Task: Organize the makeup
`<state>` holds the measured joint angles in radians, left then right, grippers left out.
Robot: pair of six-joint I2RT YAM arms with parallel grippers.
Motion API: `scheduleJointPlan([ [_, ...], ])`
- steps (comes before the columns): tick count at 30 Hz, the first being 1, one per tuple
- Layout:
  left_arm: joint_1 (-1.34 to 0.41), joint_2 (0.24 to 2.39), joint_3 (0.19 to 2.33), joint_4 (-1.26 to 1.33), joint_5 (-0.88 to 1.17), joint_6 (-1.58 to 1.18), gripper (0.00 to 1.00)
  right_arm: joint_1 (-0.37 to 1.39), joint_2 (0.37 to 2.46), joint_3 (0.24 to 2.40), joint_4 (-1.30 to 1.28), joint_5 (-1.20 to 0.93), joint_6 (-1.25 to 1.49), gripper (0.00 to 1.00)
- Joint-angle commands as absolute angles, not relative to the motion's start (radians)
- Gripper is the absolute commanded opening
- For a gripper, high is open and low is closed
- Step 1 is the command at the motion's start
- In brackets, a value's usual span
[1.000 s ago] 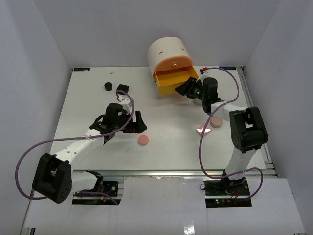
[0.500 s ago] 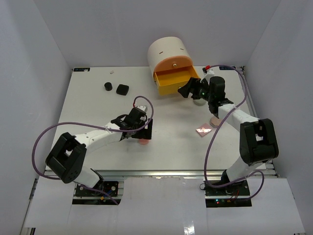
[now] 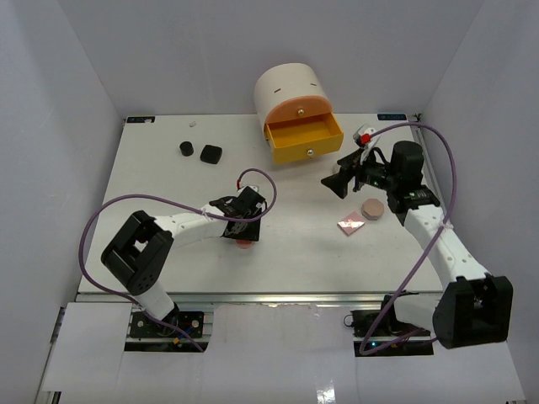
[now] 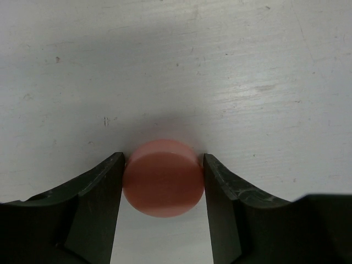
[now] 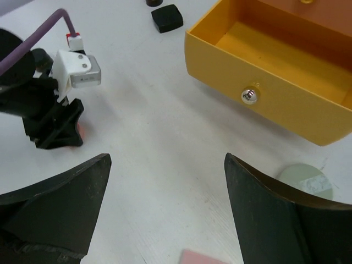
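Observation:
The pink round compact (image 4: 163, 184) lies on the table between my left gripper's (image 4: 163, 165) fingers, which touch it on both sides; in the top view, only its edge (image 3: 244, 245) shows under the left gripper (image 3: 243, 232). My right gripper (image 3: 333, 183) is open and empty, above the table in front of the orange drawer (image 3: 303, 139); its own view (image 5: 168, 159) shows bare table between its fingers. A tan compact (image 3: 372, 207) and a pink square palette (image 3: 350, 224) lie near the right arm. A grey-green compact (image 5: 305, 181) lies by the drawer.
The cream cylindrical box (image 3: 289, 87) stands at the back centre, its orange drawer pulled out and empty inside (image 5: 286, 55). A round black jar (image 3: 185, 149) and a squarish black one (image 3: 210, 152) sit at the back left. White walls enclose the table.
My left gripper moved down onto the pink compact and closed around it. My right arm drew back from the drawer front toward the near right, still open.

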<state>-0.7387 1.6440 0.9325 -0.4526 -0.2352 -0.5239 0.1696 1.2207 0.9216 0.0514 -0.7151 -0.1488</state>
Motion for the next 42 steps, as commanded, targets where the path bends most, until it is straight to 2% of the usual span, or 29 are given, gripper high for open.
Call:
scheduleJointPlan([
  [1, -0.747, 1.621, 0.930, -0.477, -0.219, -0.545, 0.37, 0.144, 1.048, 0.852, 0.047, -0.683, -0.315, 0.90],
  [4, -0.750, 1.583, 0.941, -0.471, -0.191, -0.542, 0.27, 0.123, 0.993, 0.836, 0.049, -0.587, -0.312, 0.90],
  [6, -0.750, 1.534, 0.961, -0.442, -0.153, -0.521, 0.25, 0.108, 0.994, 0.811, 0.052, -0.572, -0.310, 0.90],
  [8, -0.750, 1.501, 1.002, -0.418, -0.132, -0.500, 0.24, 0.085, 1.015, 0.802, 0.037, -0.643, -0.332, 0.90],
  [10, -0.750, 1.492, 1.099, -0.389, -0.133, -0.465, 0.24, 0.038, 1.039, 0.809, 0.014, -0.769, -0.334, 0.99],
  [11, -0.750, 1.509, 1.149, -0.377, -0.139, -0.444, 0.24, 0.025, 1.043, 0.812, 0.009, -0.805, -0.331, 0.95],
  [14, -0.748, 1.601, 1.341, -0.352, -0.178, -0.391, 0.24, -0.029, 1.040, 0.813, 0.008, -0.870, -0.322, 0.81],
  [18, -0.741, 1.807, 1.732, -0.344, -0.230, -0.342, 0.25, -0.069, 1.026, 0.804, 0.015, -0.899, -0.305, 0.72],
  [22, -0.724, 2.030, 2.057, -0.356, -0.303, -0.304, 0.25, -0.101, 1.013, 0.790, 0.030, -0.917, -0.280, 0.72],
  [27, -0.702, 2.219, 2.303, -0.354, -0.375, -0.250, 0.27, -0.124, 1.011, 0.778, 0.044, -0.944, -0.258, 0.72],
  [31, -0.698, 2.266, 2.316, -0.344, -0.413, -0.233, 0.30, -0.137, 1.008, 0.778, 0.044, -0.946, -0.251, 0.73],
  [36, -0.696, 2.233, 2.208, -0.301, -0.450, -0.226, 0.50, -0.144, 1.021, 0.777, 0.046, -0.950, -0.248, 0.74],
  [37, -0.696, 2.231, 2.196, -0.299, -0.451, -0.224, 0.56, -0.146, 1.024, 0.777, 0.044, -0.949, -0.247, 0.75],
  [38, -0.696, 2.227, 2.194, -0.301, -0.453, -0.222, 0.67, -0.146, 1.029, 0.778, 0.043, -0.948, -0.248, 0.76],
  [39, -0.696, 2.227, 2.190, -0.299, -0.452, -0.222, 0.67, -0.144, 1.029, 0.778, 0.043, -0.948, -0.248, 0.78],
  [42, -0.698, 2.196, 2.183, -0.307, -0.412, -0.233, 0.98, -0.146, 1.053, 0.785, 0.028, -0.909, -0.241, 0.82],
])
